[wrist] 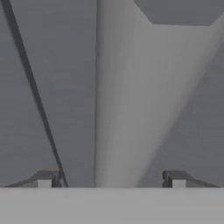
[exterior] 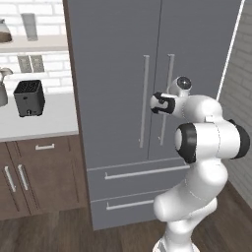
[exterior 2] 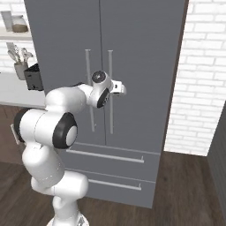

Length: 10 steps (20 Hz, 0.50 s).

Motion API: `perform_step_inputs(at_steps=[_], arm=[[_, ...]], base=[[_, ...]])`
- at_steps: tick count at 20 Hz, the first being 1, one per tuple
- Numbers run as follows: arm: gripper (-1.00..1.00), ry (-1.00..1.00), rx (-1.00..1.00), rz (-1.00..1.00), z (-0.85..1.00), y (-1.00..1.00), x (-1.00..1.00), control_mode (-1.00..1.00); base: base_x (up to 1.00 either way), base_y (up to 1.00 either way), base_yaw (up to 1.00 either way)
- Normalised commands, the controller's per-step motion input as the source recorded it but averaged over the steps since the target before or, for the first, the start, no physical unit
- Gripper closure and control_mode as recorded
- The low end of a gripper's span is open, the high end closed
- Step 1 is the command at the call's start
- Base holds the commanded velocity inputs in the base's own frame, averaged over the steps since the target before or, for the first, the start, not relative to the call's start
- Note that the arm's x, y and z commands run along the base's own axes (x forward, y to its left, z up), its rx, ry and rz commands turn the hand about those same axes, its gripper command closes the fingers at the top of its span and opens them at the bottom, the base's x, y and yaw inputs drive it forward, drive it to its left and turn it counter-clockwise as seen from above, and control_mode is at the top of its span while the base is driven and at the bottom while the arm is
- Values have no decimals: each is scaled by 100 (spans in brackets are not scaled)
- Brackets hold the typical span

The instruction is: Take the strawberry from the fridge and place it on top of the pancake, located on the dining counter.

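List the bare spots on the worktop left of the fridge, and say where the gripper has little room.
The worktop is bare between the black toaster and the fridge, and along its front edge. It is crowded further left, by the utensil holder. It is tight at the closed fridge doors: the open gripper straddles a door handle, with the second handle close beside.

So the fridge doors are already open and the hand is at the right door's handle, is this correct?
Not quite: both fridge doors are shut, as the left base view shows. The rest holds: the hand is at the right door's handle, fingers either side of it.
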Motion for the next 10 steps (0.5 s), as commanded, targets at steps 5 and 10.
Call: perform_step_inputs(at_steps=[5,10], arm=[[100,-3,0,-2,-38,-35,36,-100],[100,0,1,-9,-20,-87,20,-100]], base=[[0,0,0],[0,0,0]])
